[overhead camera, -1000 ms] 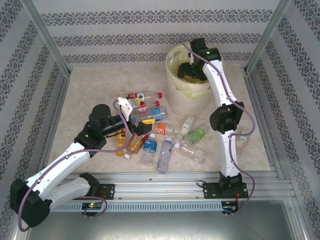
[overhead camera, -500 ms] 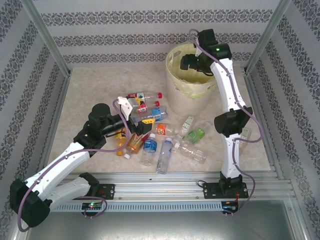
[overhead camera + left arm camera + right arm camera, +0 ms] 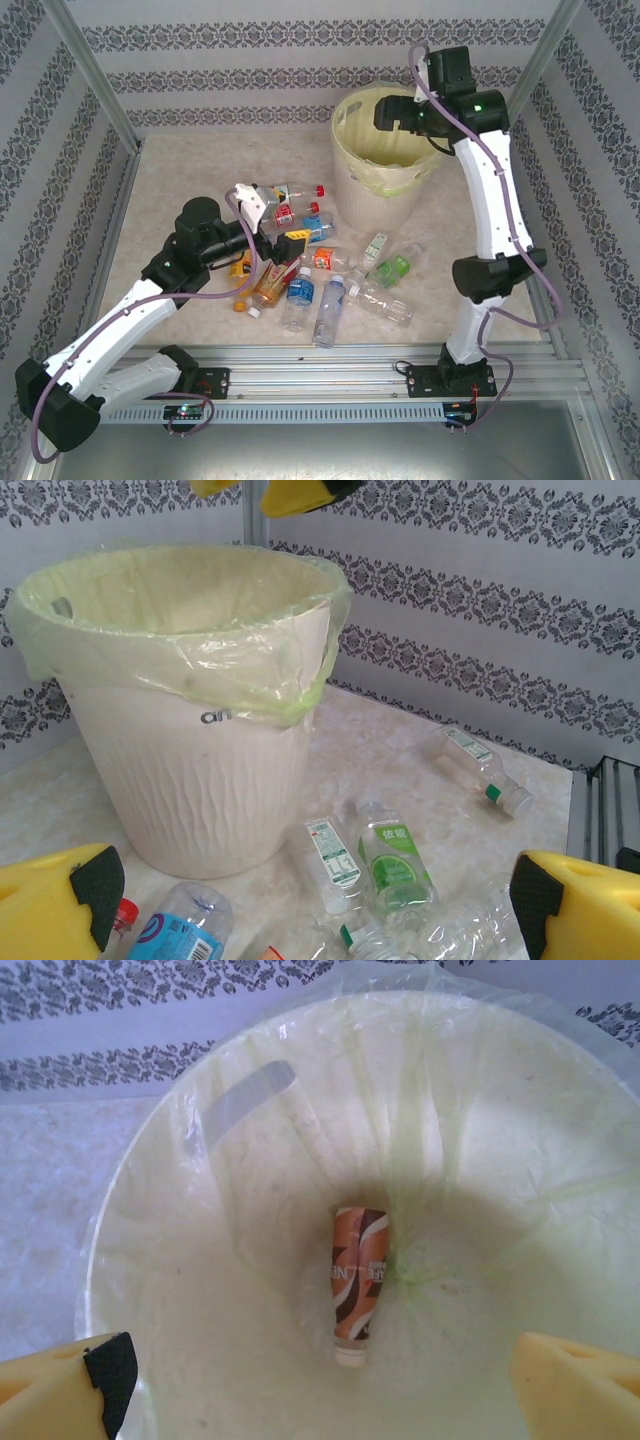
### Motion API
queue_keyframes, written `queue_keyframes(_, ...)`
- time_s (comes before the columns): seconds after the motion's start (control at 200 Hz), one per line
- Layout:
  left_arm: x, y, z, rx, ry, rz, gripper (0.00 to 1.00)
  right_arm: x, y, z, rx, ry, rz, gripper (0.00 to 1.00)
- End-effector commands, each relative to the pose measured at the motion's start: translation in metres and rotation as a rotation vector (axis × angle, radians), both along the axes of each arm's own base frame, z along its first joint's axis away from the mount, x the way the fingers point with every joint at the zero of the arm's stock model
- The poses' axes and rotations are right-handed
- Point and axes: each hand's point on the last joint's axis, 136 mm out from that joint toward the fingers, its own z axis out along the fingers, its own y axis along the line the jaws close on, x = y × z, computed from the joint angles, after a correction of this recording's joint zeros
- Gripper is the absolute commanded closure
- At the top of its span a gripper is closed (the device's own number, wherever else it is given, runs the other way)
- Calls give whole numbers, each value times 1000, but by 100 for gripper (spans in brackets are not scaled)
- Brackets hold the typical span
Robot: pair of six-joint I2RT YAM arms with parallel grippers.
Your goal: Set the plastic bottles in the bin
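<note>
Plastic bottles [image 3: 331, 308] lie heaped under and in front of the left claw [image 3: 315, 895], which hangs well above the worktop [image 3: 180, 190], released, its yellow fingers [image 3: 60, 905] wide apart with nothing between them. In its wrist view a blue-labelled bottle [image 3: 185, 930] lies just beside the left finger. A green-labelled bottle [image 3: 395, 865] and a slim white-labelled bottle [image 3: 330, 855] lie side by side a little farther on. Beyond them a clear bottle with a green cap [image 3: 487, 772] lies alone near the patterned wall [image 3: 480, 630]. Seen from above, the heap spreads between the two arms, with an orange-tinted bottle [image 3: 268, 288] at its left, a red-capped bottle [image 3: 298, 190] at the back by the claw and a crushed clear bottle [image 3: 385, 312] at its right. The bin [image 3: 370, 195] stands upright at the back of the worktop, just behind the heap, its yellowish bag [image 3: 250, 680] folded over the rim. The right claw [image 3: 320, 1375] hovers above the bin's mouth, likewise released, its fingers spread to the edges of its wrist view and gripping nothing. Straight below it, on the bottom of the bin, lies one brown-labelled bottle [image 3: 357, 1275], on its side, its white cap pointing to the lower edge of that view.
</note>
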Motion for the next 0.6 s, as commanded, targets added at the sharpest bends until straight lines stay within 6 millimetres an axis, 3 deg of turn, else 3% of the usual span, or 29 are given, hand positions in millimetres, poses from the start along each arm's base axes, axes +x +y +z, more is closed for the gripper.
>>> queue_keyframes(0.0,1,5,-5,51,74,51,0,-20,3,18,-8,-72,28,2)
queue_keyframes(0.125,-1,15,-3,61,112,104,0,-49,7,23,36,-108,64,2)
queue_keyframes(0.325,-9,33,8,31,198,194,0,-95,12,9,156,-144,100,2)
queue_keyframes(0.455,-13,38,8,18,306,228,0,-122,10,-17,253,-127,88,2)
queue_keyframes(0.6,-18,36,-4,16,420,235,0,-147,-1,-53,200,-55,74,2)
